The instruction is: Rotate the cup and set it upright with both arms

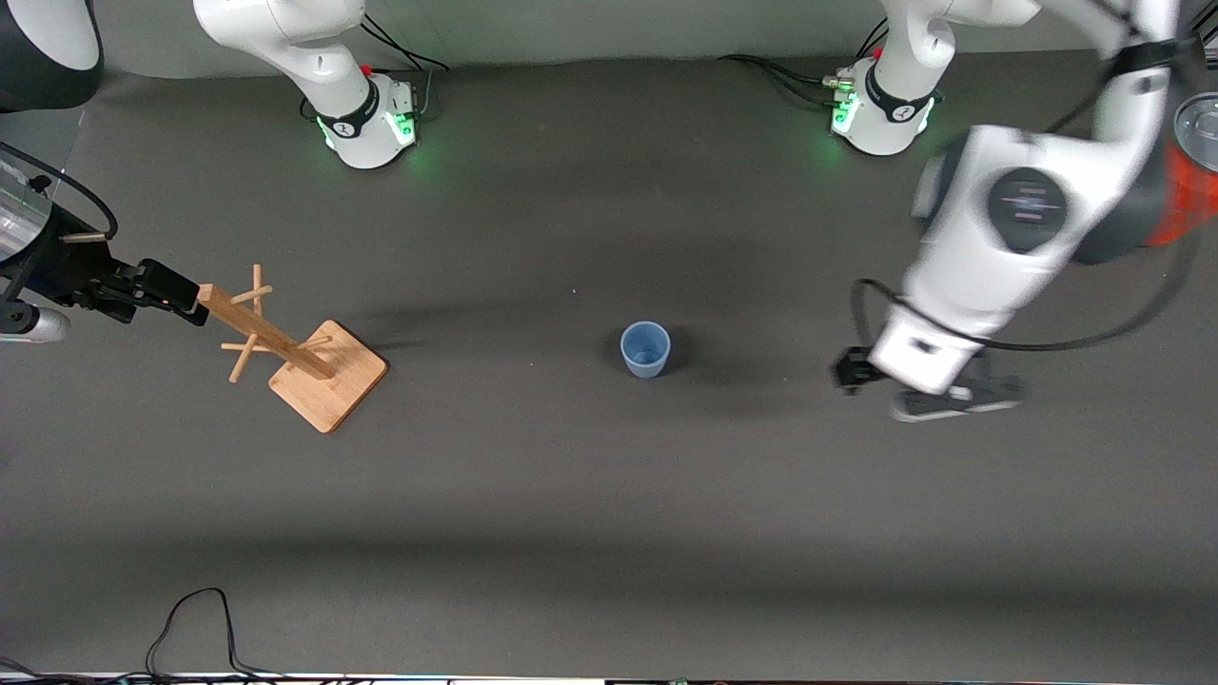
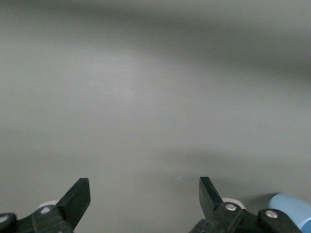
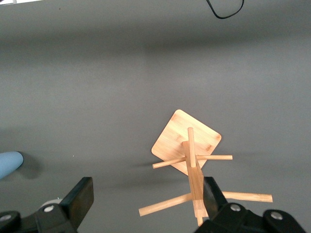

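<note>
The light-blue cup (image 1: 645, 348) stands upright, mouth up, alone in the middle of the table. My left gripper (image 1: 909, 390) hangs high over the mat beside the cup, toward the left arm's end; it is open and empty (image 2: 144, 194), and the cup (image 2: 291, 206) shows just outside one finger. My right gripper (image 1: 169, 289) is open and empty (image 3: 146, 194) at the right arm's end, next to the top of the wooden rack. The cup (image 3: 9, 164) shows far off in the right wrist view.
A wooden peg rack (image 1: 304, 357) on a square base stands toward the right arm's end; it also shows in the right wrist view (image 3: 187, 145). An orange-red can (image 1: 1189, 181) stands at the left arm's end, partly hidden by the arm. A black cable (image 1: 190, 628) lies at the near edge.
</note>
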